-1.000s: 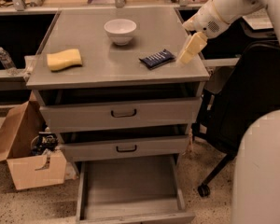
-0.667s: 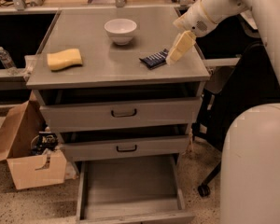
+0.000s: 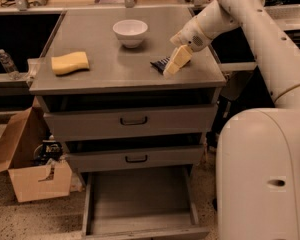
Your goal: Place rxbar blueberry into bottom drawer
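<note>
The rxbar blueberry (image 3: 160,63), a dark navy bar, lies on the right part of the grey cabinet top (image 3: 105,74); only its left end shows. My gripper (image 3: 173,64) with pale yellow fingers (image 3: 177,60) hangs directly over the bar and covers most of it, tips at the surface. The bottom drawer (image 3: 140,201) is pulled out below, with a bare grey floor.
A white bowl (image 3: 130,32) stands at the back middle of the top. A yellow sponge (image 3: 69,62) lies at the left. Two upper drawers with black handles (image 3: 133,120) are shut. A cardboard box (image 3: 35,176) sits on the floor at left. My base (image 3: 262,174) fills the right.
My gripper has moved left and down from beside the bar's right end to over the bar, now covering most of it. The bar has not moved.
</note>
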Controlling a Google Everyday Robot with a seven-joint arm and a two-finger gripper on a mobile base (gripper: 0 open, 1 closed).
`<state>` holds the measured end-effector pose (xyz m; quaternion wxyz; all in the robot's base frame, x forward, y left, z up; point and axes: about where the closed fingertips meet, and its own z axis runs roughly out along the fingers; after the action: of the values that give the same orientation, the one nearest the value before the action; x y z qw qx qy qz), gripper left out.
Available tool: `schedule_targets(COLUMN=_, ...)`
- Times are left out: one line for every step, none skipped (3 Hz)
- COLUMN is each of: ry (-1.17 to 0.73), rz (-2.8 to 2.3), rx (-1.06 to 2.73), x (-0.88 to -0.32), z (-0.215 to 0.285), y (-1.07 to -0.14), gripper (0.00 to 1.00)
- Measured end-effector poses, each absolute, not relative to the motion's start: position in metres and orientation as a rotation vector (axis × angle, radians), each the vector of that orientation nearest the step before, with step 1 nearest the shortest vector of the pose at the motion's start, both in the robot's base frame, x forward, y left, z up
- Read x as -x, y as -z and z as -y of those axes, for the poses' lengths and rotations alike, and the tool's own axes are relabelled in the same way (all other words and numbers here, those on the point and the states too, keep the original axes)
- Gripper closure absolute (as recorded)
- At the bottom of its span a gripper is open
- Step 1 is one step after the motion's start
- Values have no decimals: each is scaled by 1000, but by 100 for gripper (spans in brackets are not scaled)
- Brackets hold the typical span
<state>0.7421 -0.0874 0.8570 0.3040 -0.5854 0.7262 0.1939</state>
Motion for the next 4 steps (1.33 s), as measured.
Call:
schedule_targets(ry=-557, rz=-1942, rx=1557, x=-750, z=81, y=-836, gripper=0)
schedule_targets(ry=-585, rz=-1939, rx=1550, x=-760, z=76, y=-826, gripper=0)
schedule_targets(ry=-584, rz=-1952, rx=1510, x=-767, z=87, y=-823, gripper=13)
schedule_targets(ry=-565, rz=-1956, rx=1473, x=-772, z=100, y=-826, gripper=36)
